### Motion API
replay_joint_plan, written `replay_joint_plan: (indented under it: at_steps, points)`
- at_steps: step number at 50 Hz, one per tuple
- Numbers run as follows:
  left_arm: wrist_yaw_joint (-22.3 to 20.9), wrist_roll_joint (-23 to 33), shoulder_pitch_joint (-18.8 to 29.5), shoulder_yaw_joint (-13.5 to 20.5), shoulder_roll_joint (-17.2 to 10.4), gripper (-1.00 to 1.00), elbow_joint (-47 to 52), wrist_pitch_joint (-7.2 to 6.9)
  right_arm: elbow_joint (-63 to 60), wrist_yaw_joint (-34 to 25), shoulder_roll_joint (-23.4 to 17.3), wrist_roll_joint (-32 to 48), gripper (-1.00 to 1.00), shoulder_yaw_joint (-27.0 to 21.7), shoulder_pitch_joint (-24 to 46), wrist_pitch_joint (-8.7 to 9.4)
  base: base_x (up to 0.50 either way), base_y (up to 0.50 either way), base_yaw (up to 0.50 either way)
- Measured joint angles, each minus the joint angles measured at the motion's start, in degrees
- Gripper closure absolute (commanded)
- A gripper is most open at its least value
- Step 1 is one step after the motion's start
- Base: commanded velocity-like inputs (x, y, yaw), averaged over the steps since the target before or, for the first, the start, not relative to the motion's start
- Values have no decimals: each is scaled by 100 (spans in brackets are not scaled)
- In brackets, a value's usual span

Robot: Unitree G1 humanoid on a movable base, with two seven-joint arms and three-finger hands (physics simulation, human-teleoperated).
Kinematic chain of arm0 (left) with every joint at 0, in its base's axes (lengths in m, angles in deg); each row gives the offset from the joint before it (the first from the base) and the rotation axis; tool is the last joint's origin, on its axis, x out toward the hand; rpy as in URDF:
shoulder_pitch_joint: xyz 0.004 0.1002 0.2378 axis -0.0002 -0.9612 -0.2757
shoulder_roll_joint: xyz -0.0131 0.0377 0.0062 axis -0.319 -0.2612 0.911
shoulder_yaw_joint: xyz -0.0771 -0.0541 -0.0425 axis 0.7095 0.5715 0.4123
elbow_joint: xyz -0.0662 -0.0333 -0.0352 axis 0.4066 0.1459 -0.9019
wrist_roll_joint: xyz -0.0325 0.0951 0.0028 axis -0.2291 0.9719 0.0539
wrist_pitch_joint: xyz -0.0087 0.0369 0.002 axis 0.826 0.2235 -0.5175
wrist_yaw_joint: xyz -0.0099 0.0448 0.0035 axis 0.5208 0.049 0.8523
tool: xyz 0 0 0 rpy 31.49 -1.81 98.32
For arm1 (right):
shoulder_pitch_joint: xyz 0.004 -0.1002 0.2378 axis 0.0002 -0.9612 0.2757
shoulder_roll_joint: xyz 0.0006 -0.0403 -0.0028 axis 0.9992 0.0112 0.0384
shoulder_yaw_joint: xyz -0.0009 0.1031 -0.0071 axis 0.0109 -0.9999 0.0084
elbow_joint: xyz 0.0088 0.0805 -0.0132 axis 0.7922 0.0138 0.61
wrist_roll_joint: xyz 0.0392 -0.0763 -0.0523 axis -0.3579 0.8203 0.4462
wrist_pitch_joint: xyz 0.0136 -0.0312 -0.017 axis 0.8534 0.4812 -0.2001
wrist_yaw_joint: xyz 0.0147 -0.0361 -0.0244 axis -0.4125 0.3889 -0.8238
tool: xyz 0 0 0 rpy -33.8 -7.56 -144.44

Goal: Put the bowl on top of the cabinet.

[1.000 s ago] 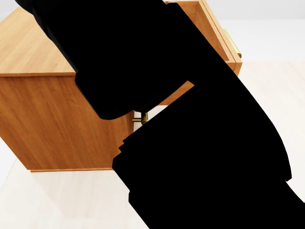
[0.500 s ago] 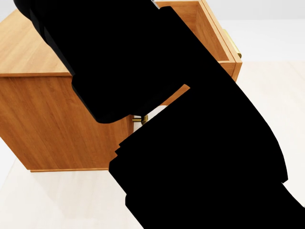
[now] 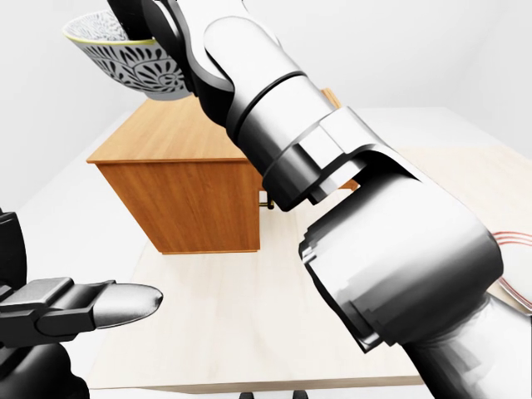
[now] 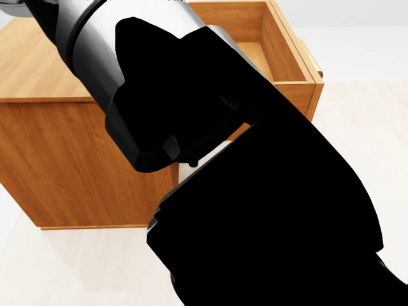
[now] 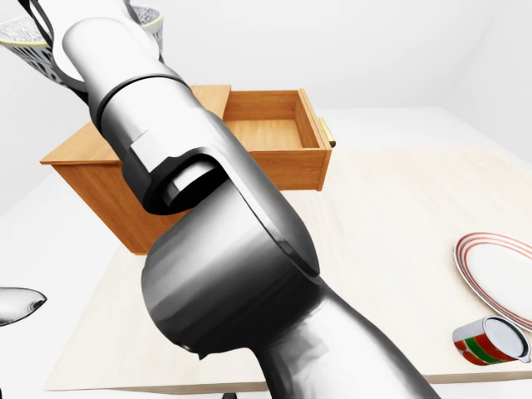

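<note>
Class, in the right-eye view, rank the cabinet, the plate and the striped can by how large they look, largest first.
1. cabinet.
2. plate, partly cut off at the right edge.
3. striped can, clearly smallest.

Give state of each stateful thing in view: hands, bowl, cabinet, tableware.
bowl: upright, held in the air, not yet on the cabinet.
right hand: closed on the bowl's rim.
left hand: low, fingers extended, empty.
cabinet: upright on the table.
drawer: pulled open, nothing visible inside.
plate: flat on the table, empty.
can: standing upright.
</note>
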Motion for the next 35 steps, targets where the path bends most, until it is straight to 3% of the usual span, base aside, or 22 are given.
replay_joint_plan:
  at_steps: [35]
  points:
    - [-49, 79, -8, -39, 28, -100, -13, 0, -11, 47, 101, 202, 96, -93, -239, 0, 0, 0, 0]
